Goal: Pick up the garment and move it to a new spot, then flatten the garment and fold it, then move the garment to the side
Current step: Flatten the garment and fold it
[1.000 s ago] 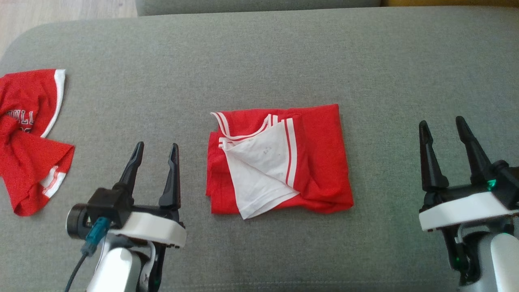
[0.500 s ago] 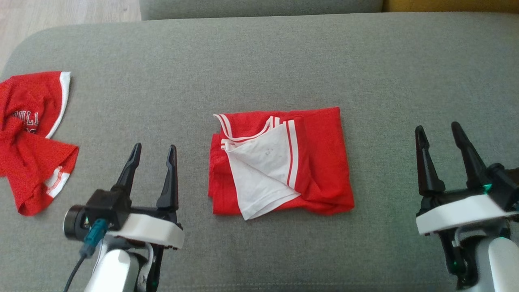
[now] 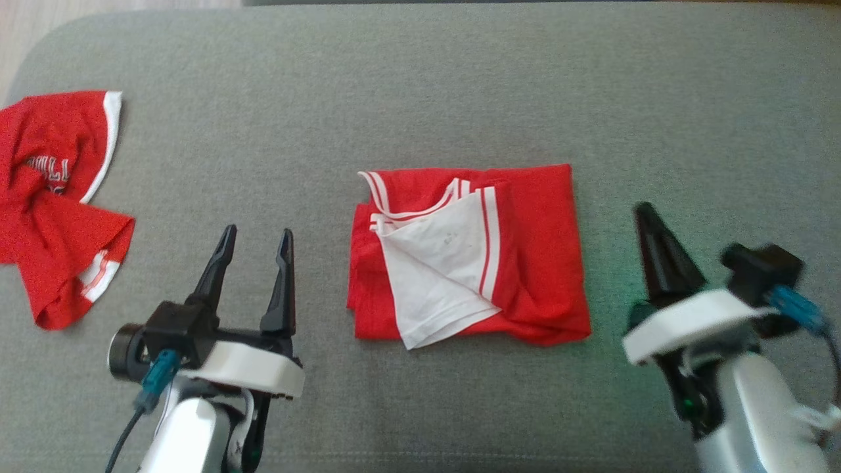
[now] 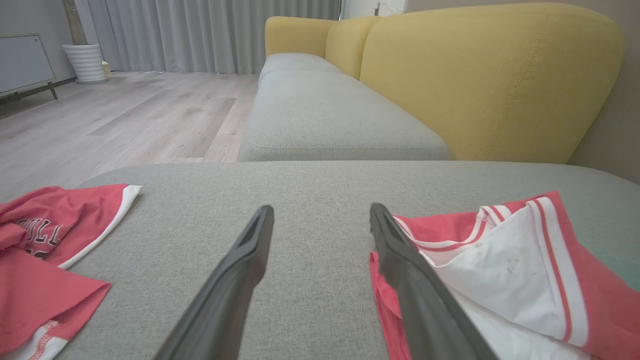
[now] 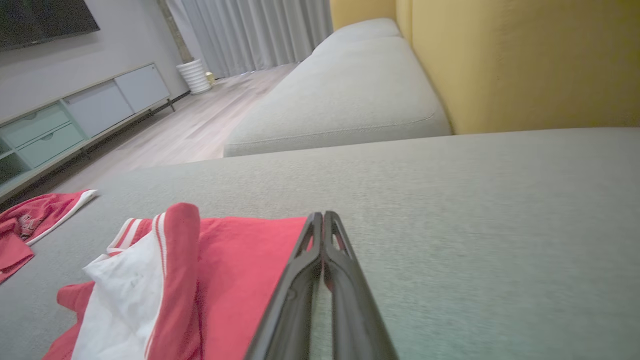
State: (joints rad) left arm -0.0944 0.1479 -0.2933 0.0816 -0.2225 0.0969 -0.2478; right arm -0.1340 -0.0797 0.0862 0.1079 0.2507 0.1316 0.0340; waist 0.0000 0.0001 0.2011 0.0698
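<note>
While they flank the garment [image 3: 539, 263], left end effector [image 3: 257, 231] gaping, right end effector [image 3: 645, 213] closed.

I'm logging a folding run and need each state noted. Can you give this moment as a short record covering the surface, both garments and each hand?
surface: grey sofa cushion
folded garment: red with white striped trim, lying folded mid-cushion, white panel on top
second garment: red, crumpled, at the cushion's left edge
left hand: open, empty, left of the folded garment
right hand: shut, empty, right of the folded garment
held: nothing by either hand
</note>
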